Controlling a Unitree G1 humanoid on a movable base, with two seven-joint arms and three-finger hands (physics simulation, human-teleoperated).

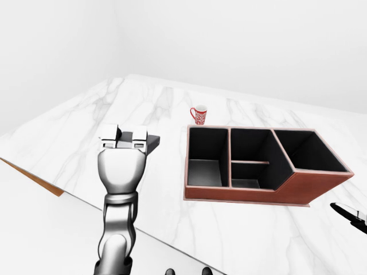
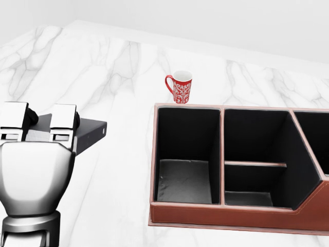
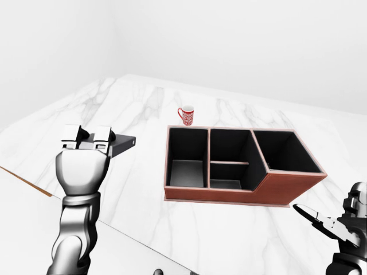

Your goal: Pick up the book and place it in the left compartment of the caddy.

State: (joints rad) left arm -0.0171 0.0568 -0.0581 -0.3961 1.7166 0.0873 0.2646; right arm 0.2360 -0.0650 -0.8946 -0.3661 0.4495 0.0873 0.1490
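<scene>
The left hand [image 2: 38, 154] is raised above the marble surface [image 2: 118, 77], its fingers [image 2: 64, 121] clenched around the book [image 2: 90, 133], a thin dark slab that lies roughly flat and juts out to the right of the fingers, clear of the surface. Well to the right of the fingers stands the caddy [image 2: 226, 216], a brown leather box with black lining; its left compartment [image 2: 186, 154] is the nearest one to the book, open at the top and empty. Just past the caddy's far rim, up and to the right of the fingers, sits a red patterned mug [image 2: 180, 86]. Far to the right in the right-eye view the right hand [image 3: 344, 226] hangs low with its fingers spread, holding nothing. The step in hand looks like the carry to the caddy. To do it well, the book probably needs to travel right while staying above the rim, then be tipped on edge so it drops between the compartment's walls rather than bridging them; the grip should stay firm until the lower edge is inside, and the path should keep short of the mug.
</scene>
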